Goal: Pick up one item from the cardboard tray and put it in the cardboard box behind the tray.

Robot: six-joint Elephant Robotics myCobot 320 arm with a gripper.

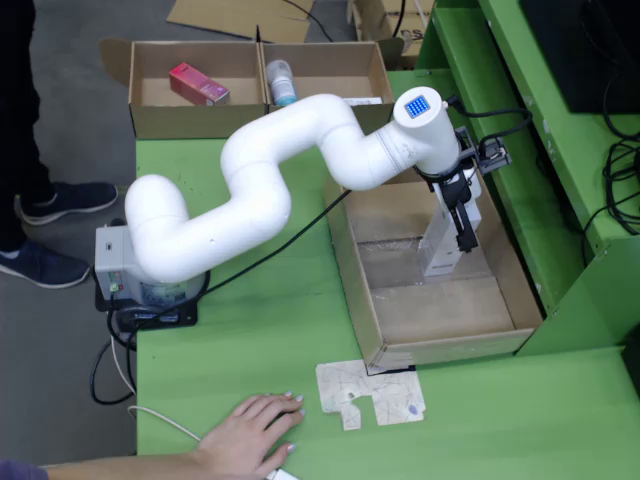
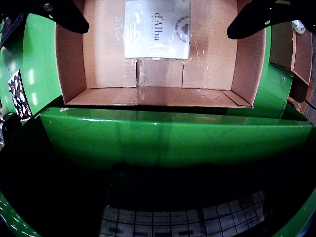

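The d'Alba box, a tall white carton, stood upright on the floor of the cardboard tray, between the gripper's two black fingers and touching neither. In the overhead view, going left to right, a person's hand rested on the green table near the front edge, a flattened printed scrap of card lay just in front of the tray, and the white arm reached across to hang the gripper over the tray. The gripper stood wide open and held nothing; in the wrist view its fingertips sat far apart, one on each side of the carton.

The likely trouble was the carton's glossy, wrapped face: a descent slightly off-centre could let one finger land on top and push it flat, or the pads could slip on closing. The tray walls also stood close on the right in the overhead view, so a finger might catch the cardboard.

Behind the tray, two open cardboard boxes sat at the table's far edge, one holding a pink carton, the other a bottle. A bystander's shoes stood on grey floor to the left, and cables trailed on the right.
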